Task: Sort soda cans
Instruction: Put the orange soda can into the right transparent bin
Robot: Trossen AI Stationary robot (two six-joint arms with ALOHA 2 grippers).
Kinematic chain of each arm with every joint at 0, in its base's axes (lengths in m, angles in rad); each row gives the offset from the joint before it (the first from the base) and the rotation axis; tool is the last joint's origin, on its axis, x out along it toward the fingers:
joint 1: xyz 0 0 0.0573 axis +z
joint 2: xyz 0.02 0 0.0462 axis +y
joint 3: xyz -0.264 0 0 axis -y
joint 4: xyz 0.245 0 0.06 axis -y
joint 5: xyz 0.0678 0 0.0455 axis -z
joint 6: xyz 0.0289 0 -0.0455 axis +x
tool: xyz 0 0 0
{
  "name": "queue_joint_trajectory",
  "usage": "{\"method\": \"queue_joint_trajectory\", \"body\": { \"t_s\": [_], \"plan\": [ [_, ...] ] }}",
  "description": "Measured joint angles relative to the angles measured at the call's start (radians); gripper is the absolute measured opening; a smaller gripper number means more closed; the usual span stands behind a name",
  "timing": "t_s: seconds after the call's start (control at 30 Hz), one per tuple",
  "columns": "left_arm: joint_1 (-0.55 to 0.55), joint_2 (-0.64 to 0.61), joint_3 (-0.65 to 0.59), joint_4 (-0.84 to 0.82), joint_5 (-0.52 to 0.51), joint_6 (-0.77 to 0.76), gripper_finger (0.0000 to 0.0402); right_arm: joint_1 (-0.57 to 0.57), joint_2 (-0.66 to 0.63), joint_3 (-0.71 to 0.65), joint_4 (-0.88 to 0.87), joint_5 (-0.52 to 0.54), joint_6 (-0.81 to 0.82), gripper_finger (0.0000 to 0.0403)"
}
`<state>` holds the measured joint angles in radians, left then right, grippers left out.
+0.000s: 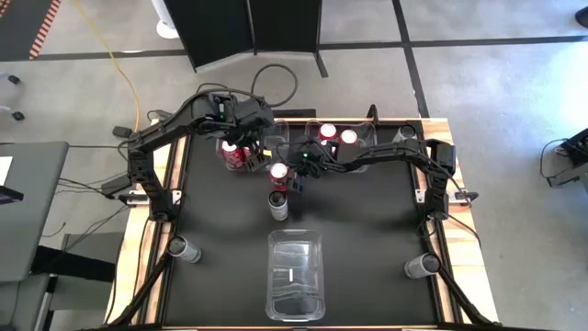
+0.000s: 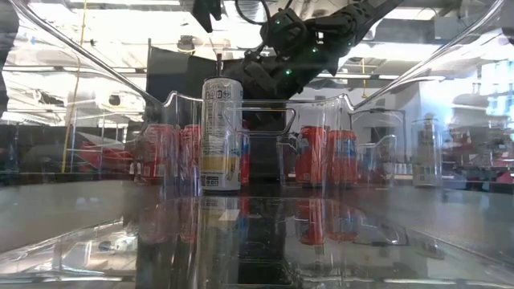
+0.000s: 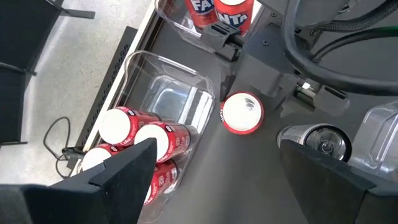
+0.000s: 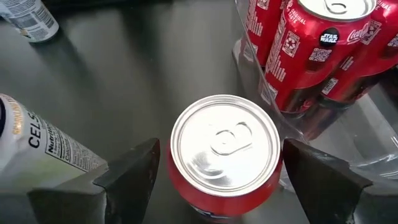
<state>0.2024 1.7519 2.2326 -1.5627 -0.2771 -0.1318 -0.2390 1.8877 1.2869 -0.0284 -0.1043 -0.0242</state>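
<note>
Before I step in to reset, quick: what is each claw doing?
Left claw: open, empty, above the bin of red cans.
Right claw: open around a standing red can, not gripping.

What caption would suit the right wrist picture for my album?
Open right gripper poised around a red soda can standing on the dark table, beside a clear bin of red cans.

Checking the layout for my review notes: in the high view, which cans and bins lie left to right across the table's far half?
Bin of red cans → loose red can beneath the right end effector → bin with two red cans.
</note>
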Motion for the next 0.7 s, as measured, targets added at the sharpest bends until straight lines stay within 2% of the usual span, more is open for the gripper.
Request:
{"method": "queue_joint_trajectory", "body": {
  "t_s": [0.23, 0.53, 0.7],
  "plan": [
    [0.000, 0.000, 0.000, 0.000, 0.000, -0.001, 0.0334, 0.000, 0.000, 0.000, -0.001, 0.000, 0.000, 0.0327],
    [0.000, 0.000, 0.000, -0.007, 0.003, -0.018, 0.0334, -0.006, 0.009, 0.003, -0.013, 0.000, 0.020, 0.0266],
    [0.000, 0.000, 0.000, -0.008, 0.003, -0.022, 0.0334, -0.006, -0.008, 0.002, -0.044, 0.001, 0.011, 0.0260]
  ]
}}
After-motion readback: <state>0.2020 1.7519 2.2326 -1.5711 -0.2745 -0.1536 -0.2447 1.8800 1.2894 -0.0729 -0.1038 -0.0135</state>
